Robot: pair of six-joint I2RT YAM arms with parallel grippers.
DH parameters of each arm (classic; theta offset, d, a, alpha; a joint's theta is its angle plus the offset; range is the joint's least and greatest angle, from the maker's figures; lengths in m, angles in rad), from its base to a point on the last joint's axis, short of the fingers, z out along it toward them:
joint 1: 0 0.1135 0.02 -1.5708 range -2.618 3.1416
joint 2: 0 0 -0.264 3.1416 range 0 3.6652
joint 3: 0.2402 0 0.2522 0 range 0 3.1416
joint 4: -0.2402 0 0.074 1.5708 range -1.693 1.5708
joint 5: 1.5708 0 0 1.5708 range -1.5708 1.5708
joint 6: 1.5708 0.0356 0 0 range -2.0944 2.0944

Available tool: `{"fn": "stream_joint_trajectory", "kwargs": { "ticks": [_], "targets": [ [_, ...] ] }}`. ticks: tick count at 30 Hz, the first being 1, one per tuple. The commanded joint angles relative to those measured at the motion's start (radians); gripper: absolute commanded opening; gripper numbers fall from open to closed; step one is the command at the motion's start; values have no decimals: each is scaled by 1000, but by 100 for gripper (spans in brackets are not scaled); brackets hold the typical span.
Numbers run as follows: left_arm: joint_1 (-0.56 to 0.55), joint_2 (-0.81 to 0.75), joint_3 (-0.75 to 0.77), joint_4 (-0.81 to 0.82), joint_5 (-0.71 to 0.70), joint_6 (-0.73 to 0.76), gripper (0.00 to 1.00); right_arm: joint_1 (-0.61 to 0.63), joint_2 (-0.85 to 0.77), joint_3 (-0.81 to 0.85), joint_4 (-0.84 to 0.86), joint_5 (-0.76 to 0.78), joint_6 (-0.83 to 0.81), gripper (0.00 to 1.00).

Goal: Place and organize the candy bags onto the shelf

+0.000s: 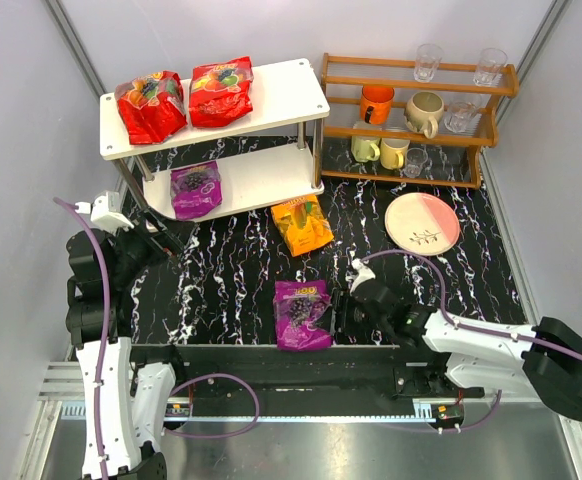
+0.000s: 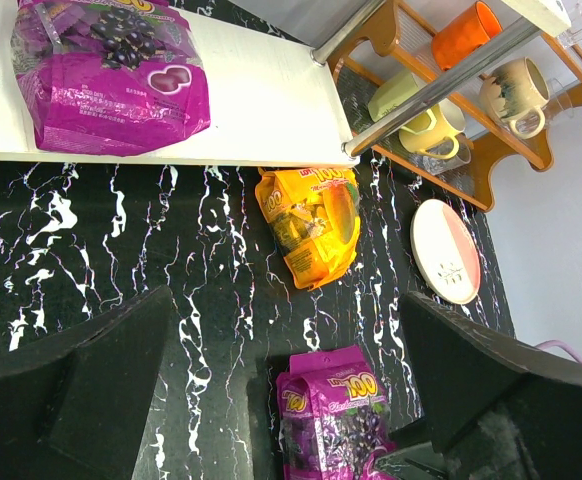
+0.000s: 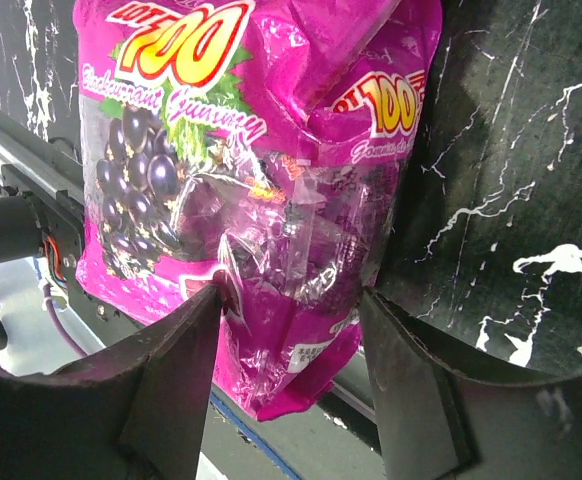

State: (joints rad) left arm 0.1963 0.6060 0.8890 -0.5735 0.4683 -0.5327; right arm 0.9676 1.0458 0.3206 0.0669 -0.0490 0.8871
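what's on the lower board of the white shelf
One purple candy bag lies on the lower board, toward its left end; the rest that shows is bare. The top board does not cover its back part from above, so anything there can be seen.

Counter [image 1: 231,270]: black with white marbling; carries a shelf, a wooden rack, a plate and two loose bags.
Shelf [image 1: 281,90]: white, two boards on thin metal legs, standing at the counter's far left.
Shelf, top board: left red bag [image 1: 151,105] and right red bag [image 1: 220,91], just beside each other on the left half.
Shelf, lower board: purple bag [image 1: 195,189] lying flat toward the left end.
Counter, middle: orange bag [image 1: 302,224] just in front of the shelf's right corner.
Counter, near edge: second purple bag [image 1: 303,313], label up.
Counter, right: plate [image 1: 422,222], pink and cream, in front of the rack.
Counter, far right: wooden rack [image 1: 401,70], beside the shelf, holding mugs [image 1: 376,103] and glasses [image 1: 428,61].
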Motion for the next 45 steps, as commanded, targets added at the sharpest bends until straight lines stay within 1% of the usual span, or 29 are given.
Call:
{"fn": "stream_joint_trajectory", "kwargs": {
  "ticks": [1, 3, 4, 7, 8, 10, 11, 13, 15, 17, 19, 22, 23, 25, 27, 28, 31, 33, 34, 35, 36, 37, 38, 39, 45],
  "targets": [
    [-1, -2, 21, 44, 23, -9, 99, 5, 26, 60, 47, -5, -22, 60],
    [-1, 0, 15, 44, 26, -10, 99, 5, 22, 80, 22, 20, -42, 55],
    [-1, 0, 13, 44, 29, -12, 99, 5, 19, 86, 4, 24, -49, 42],
    [-1, 0, 2, 50, 35, -16, 99, 5, -1, 97, -15, 23, -79, 11],
    [-1, 0, 2, 50, 38, -16, 99, 5, -21, 106, -24, 17, -88, 2],
    [-1, -3, 1, 50, 35, -12, 99, 6, -42, 130, -53, -8, -146, 1],
    [0, -3, 1, 50, 32, -12, 99, 6, -65, 168, -61, -27, -172, 1],
    [-1, -2, 4, 50, 29, -10, 99, 6, -85, 214, -149, -29, -244, 0],
    [-1, 0, 2, 54, 30, -10, 99, 6, -102, 284, -179, -17, -302, 0],
    [-1, 9, 1, 58, 33, -9, 99, 6, -104, 336, -184, 7, -330, 0],
    [0, 14, 1, 60, 33, -7, 99, 8, -90, 368, -152, 9, -367, 0],
    [-1, 11, 1, 60, 23, 7, 99, 5, 5, 466, -144, -17, -433, 0],
    [-1, 11, 1, 60, 20, 8, 99, 6, 69, 519, -139, -44, -451, 0],
    [-1, 9, -8, 61, 15, 11, 99, 6, 130, 563, -103, -63, -499, 0],
    [-1, 9, -21, 70, 16, 14, 99, 5, 206, 603, -75, -49, -537, 0],
    [-1, 12, -27, 72, 13, 19, 99, 3, 227, 612, -3, -39, -550, 0],
    [-1, 12, -28, 73, 10, 25, 99, -26, 305, 652, 88, -21, -582, 0],
    [-1, 11, -30, 77, 6, 33, 99, -85, 362, 684, 131, -64, -582, 0],
    [-1, 12, -33, 81, 1, 34, 99, -107, 382, 689, 186, -84, -577, 0],
    [-1, 14, -36, 84, 1, 37, 99, -133, 419, 693, 221, -141, -567, 0],
    [-1, 17, -36, 89, 4, 42, 99, -186, 439, 698, 256, -178, -542, 0],
    [0, 27, -35, 95, 13, 42, 99, -211, 457, 702, 327, -249, -528, 0],
    [-1, 34, -27, 96, 23, 45, 99, -233, 500, 722, 353, -276, -511, 0],
    [-1, 43, -24, 98, 33, 48, 99, -259, 523, 742, 367, -299, -498, 0],
    [0, 83, -12, 130, 41, 54, 99, -294, 701, 929, 384, -425, -514, 0]
  ]
}}
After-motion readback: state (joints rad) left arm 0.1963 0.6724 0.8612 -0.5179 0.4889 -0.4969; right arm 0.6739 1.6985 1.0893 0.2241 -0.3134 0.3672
